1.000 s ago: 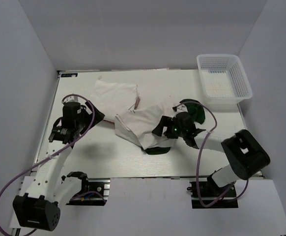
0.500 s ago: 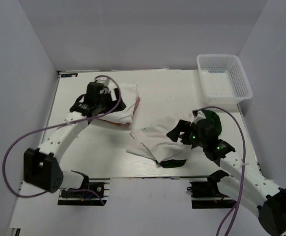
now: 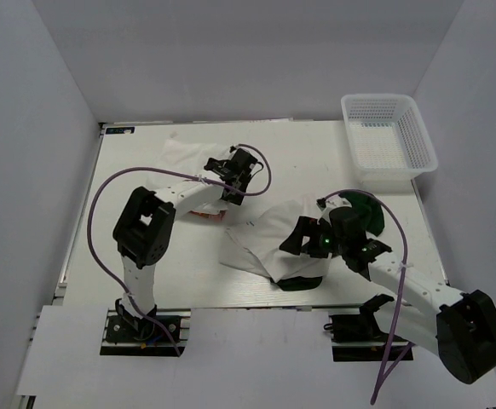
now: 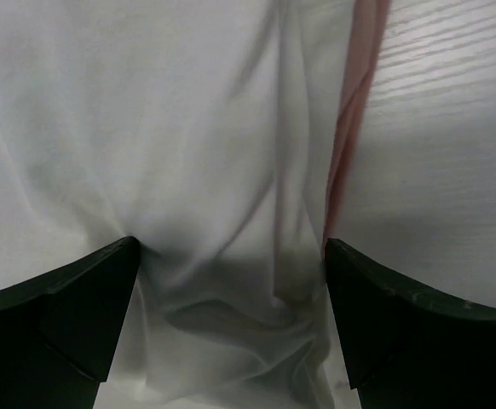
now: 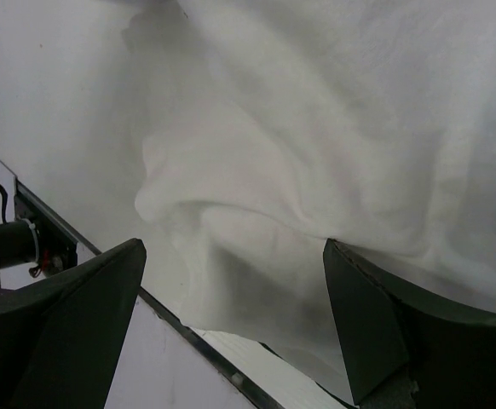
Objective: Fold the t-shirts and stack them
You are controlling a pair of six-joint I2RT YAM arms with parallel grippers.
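A cream-white t-shirt [image 3: 261, 232] with dark green sleeves [image 3: 366, 210] lies crumpled at the near middle of the table. My right gripper [image 3: 296, 243] is low over its right part, open, with cream cloth [image 5: 316, 153] bunched between the jaws. Folded plain white t-shirts [image 3: 188, 158] lie at the back left, and an orange-pink one [image 3: 205, 213] peeks out from under them. My left gripper [image 3: 223, 169] is open over the right edge of this stack. White cloth [image 4: 163, 128] fills the gap between its jaws, with the pink edge [image 4: 354, 111] beside the right fingertip.
A white plastic lattice basket [image 3: 388, 136] stands at the back right corner. Bare table [image 4: 452, 128] lies right of the stack. The table's near edge and metal rail [image 5: 103, 256] show just below the right gripper. Purple cables loop over both arms.
My left arm swung from the left side across the white stack to its right edge. My right gripper moved slightly toward me over the cream shirt, which slid toward the near edge.
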